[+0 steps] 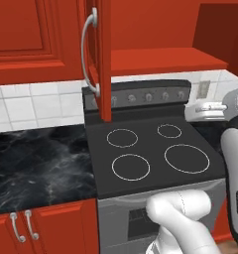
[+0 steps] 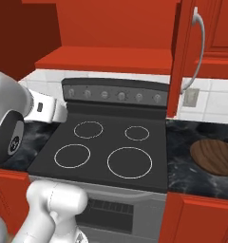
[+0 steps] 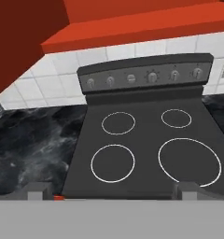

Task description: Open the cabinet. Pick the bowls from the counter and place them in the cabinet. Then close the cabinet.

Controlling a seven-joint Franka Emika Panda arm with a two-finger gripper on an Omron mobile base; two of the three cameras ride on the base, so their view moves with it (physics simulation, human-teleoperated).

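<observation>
The cabinet stands with both doors swung out. Its left door (image 1: 105, 59) is edge-on with a long silver handle (image 1: 88, 54), and its right door (image 2: 181, 57) carries a matching handle (image 2: 199, 52). The red inside shelf (image 1: 165, 59) (image 2: 106, 61) (image 3: 132, 28) is bare. A dark brown wood-grain bowl (image 2: 214, 156) rests on the black marble counter (image 2: 187, 166) to the right of the stove. My gripper (image 3: 114, 190) is open with nothing between its fingertips (image 3: 39, 190). It hovers high in front of the stove, facing it. The white hand (image 1: 206, 110) (image 2: 47, 109) hangs well apart from the bowl.
A black stovetop (image 1: 150, 154) (image 2: 106, 147) (image 3: 146, 149) with white rings lies under the cabinet, with a knob panel (image 3: 142, 77) behind it. More counter (image 1: 41, 163) (image 3: 30, 140) runs to the stove's left. Lower red doors (image 1: 46, 228) sit beneath it. A wall outlet (image 2: 192, 97) is near the right door.
</observation>
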